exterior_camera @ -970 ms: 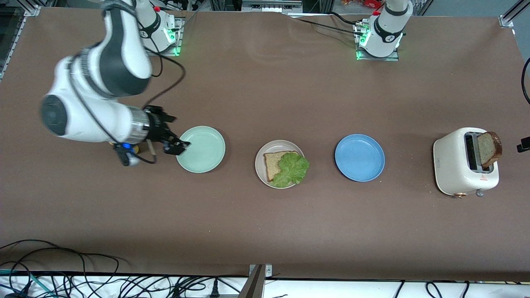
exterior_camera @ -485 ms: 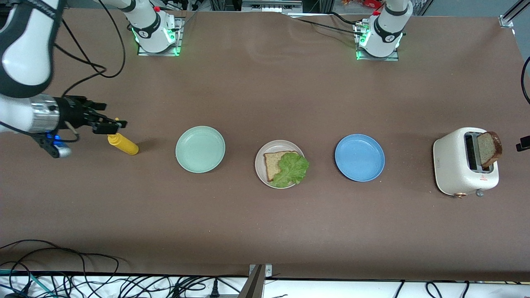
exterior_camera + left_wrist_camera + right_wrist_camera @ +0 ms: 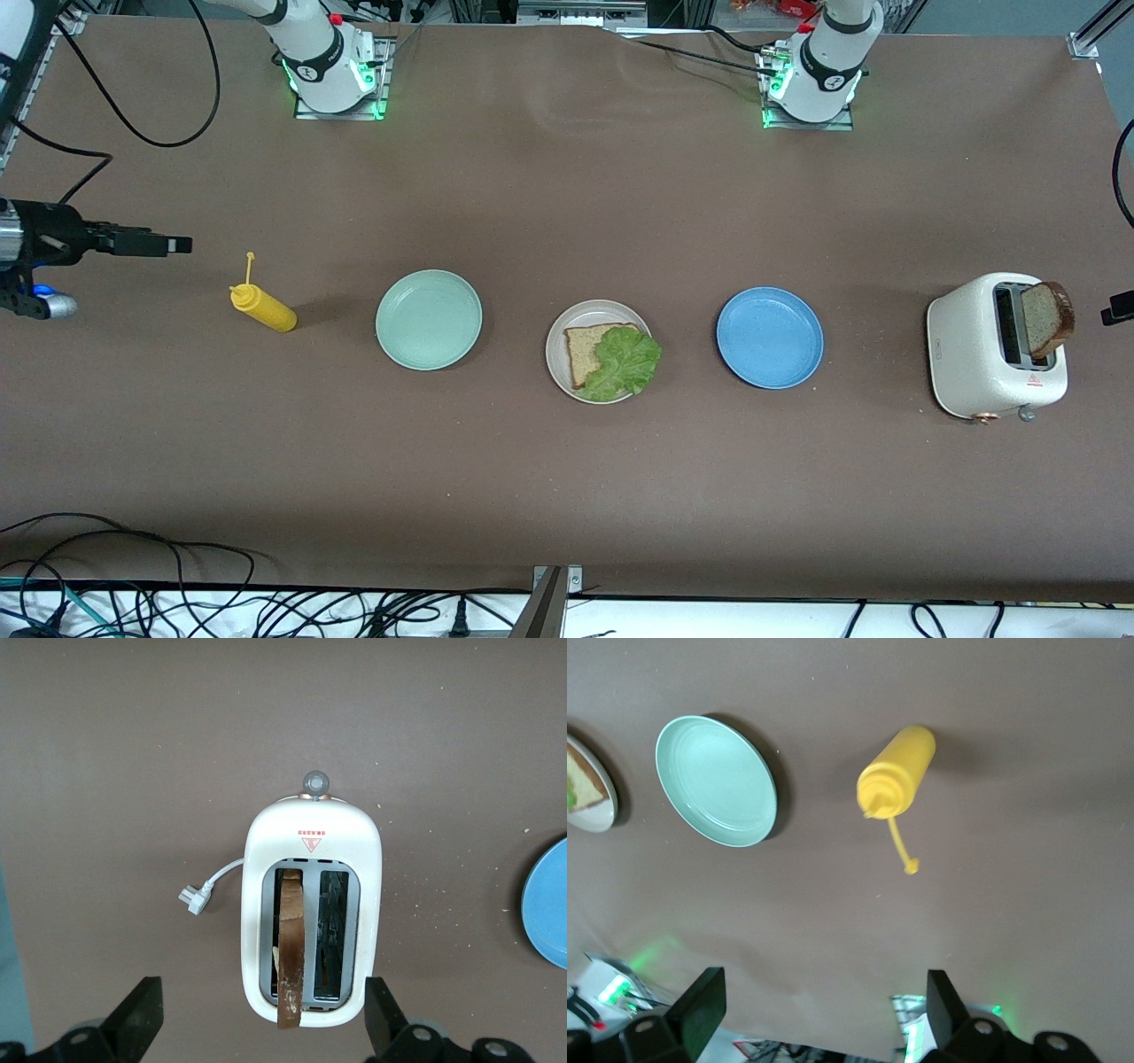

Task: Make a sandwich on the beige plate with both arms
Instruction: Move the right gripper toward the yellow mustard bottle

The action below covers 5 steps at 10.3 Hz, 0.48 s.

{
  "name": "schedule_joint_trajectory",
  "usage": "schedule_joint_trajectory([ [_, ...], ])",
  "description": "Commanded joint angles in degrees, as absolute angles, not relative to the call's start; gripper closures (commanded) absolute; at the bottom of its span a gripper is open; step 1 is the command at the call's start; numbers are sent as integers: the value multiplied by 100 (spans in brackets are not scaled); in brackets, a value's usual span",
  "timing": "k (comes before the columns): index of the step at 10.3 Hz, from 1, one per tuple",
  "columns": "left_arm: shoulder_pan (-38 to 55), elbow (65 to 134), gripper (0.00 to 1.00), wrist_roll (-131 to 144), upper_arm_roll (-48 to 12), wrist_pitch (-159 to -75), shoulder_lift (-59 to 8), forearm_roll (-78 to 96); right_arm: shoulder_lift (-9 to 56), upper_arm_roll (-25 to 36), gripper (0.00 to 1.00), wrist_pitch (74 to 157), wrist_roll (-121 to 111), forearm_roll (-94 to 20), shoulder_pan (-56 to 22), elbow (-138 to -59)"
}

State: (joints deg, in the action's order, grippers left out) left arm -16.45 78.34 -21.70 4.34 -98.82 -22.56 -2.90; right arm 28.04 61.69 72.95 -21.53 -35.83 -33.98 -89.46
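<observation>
Beige plate mid-counter: bread slice under lettuce. Toaster holds second slice. Left claw wide above toaster; right claw wide, empty, at counter's right-arm edge, well apart from plate.

Both arms: glossy white shells, black joint bands, green LEDs glowing at the bases, red button on each. Black cables loop off the right arm. Right tool matte black on a silver wrist, blue-lit module; left tool black, wedge-shaped fingers
</observation>
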Motion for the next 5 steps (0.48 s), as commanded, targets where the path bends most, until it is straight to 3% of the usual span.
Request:
schedule_joint_trajectory([
  [1, -1670, 7857, 0, -2232, 413, -9844, -2180, -396, 2804, 6170, 0, 7872, -3999, -3542, -3165, -9306],
  [5, -1679, 7866, 0, -2232, 413, -9853, -2214, -396, 2804, 6170, 0, 8919, -6787, -4110, -2901, -10088],
])
